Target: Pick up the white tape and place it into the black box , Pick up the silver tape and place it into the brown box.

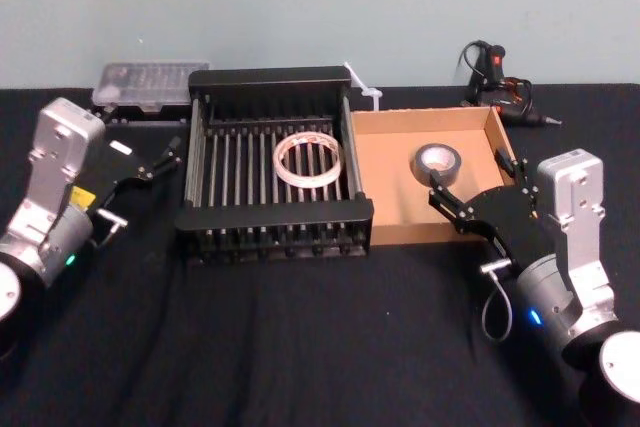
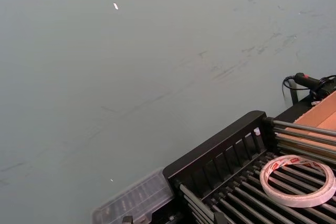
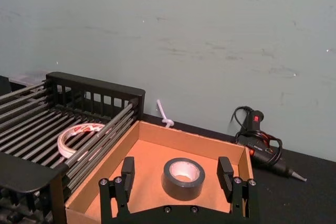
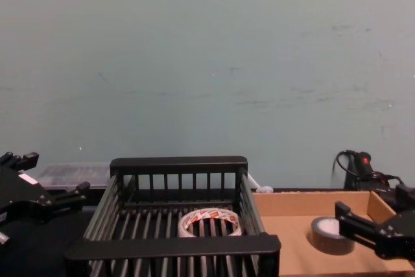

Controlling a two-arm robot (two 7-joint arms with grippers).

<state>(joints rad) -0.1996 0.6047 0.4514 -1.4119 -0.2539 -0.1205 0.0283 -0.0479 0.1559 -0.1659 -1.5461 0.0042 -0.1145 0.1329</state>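
Observation:
The white tape [image 1: 308, 160] lies flat on the slatted floor of the black box [image 1: 270, 215], right of its middle, with its red-printed core showing [image 2: 298, 179]. The silver tape [image 1: 437, 161] lies flat in the brown box [image 1: 395, 182], which stands against the black box's right side. My right gripper [image 1: 480, 185] hangs open over the brown box's front right part; its two fingers [image 3: 127, 169] stand wide apart, just short of the silver tape [image 3: 182, 178] and clear of it. My left gripper [image 1: 160, 159] hovers open to the left of the black box, holding nothing.
A clear plastic case [image 1: 150, 82] lies behind the black box's left corner. A glue gun [image 1: 495, 77] with its cable rests at the back right by the wall, and a small white piece [image 1: 362, 89] sits behind the two boxes. Black table stretches in front.

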